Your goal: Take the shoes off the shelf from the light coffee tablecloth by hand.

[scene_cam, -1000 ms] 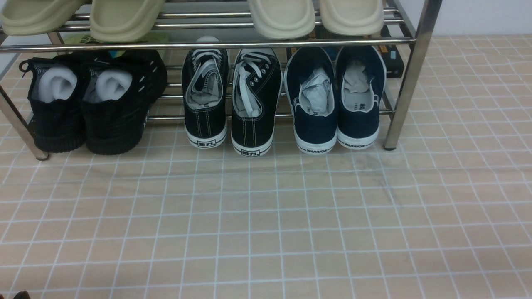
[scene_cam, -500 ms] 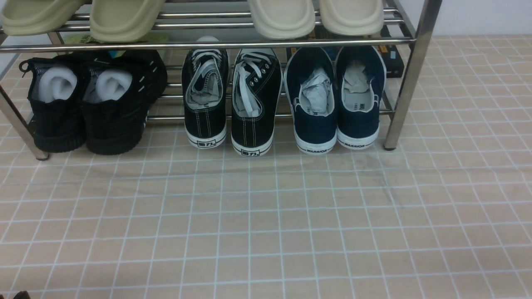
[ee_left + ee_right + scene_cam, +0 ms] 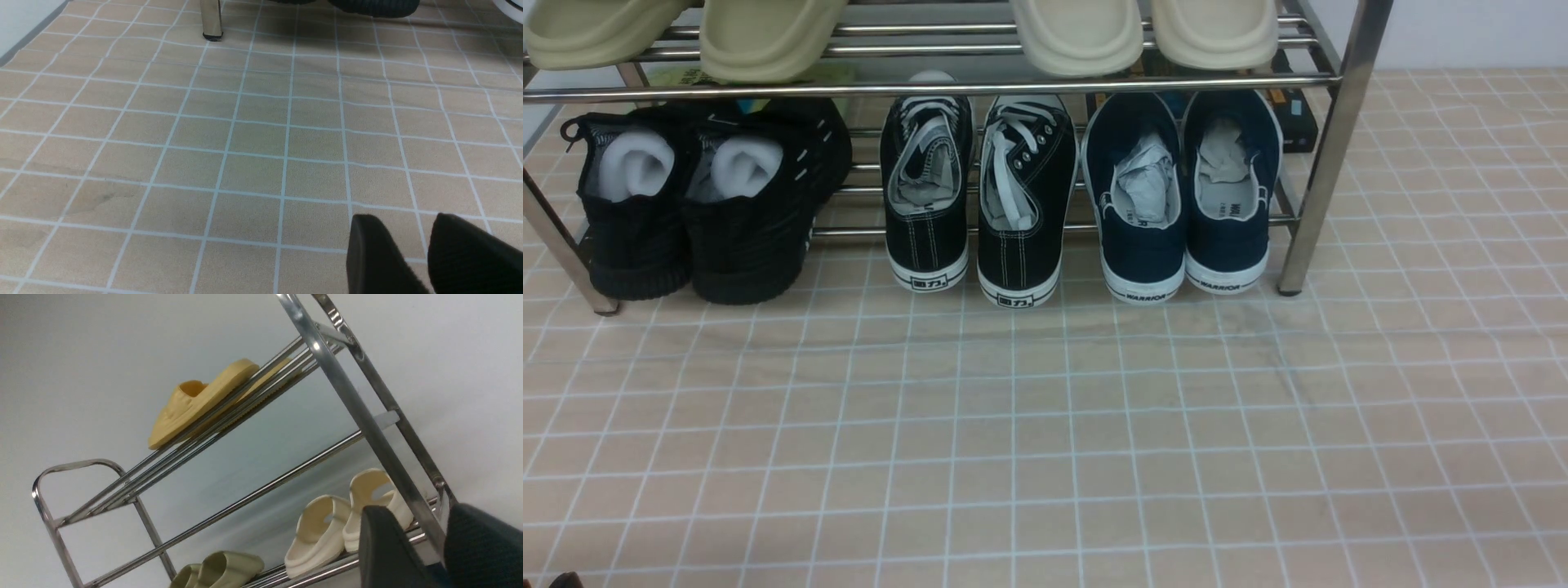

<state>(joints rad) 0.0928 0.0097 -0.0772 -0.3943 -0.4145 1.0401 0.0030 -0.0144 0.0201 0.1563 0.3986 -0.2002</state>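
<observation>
While both claws hang parted and empty, the pair of navy blue canvas slip-on shoes (image 3: 1143, 253) with white rubber soles sits on the lowest tier of the shiny chrome tube shelf (image 3: 1327, 147). The pair is at the shelf's right end, heels toward the robot, with crumpled paper stuffed inside. The shelf's right upright leg stands just beside the right shoe, and the front bar of the tier above crosses over both toes. Black lace-up canvas sneakers (image 3: 1021, 245) stand just to the left, nearly touching, with all-black knit sneakers (image 3: 743, 245) further left. Cream foam slides (image 3: 1078, 33) rest on the tier above. A dark box (image 3: 1294, 114) lies behind the shoes.

The left claw (image 3: 402, 222) hovers low over the beige grid-lined tablecloth (image 3: 1045, 425) that covers the counter. The right claw (image 3: 416, 510) points up at the shelf's upper tiers, where a yellow slide (image 3: 200, 400) lies.
</observation>
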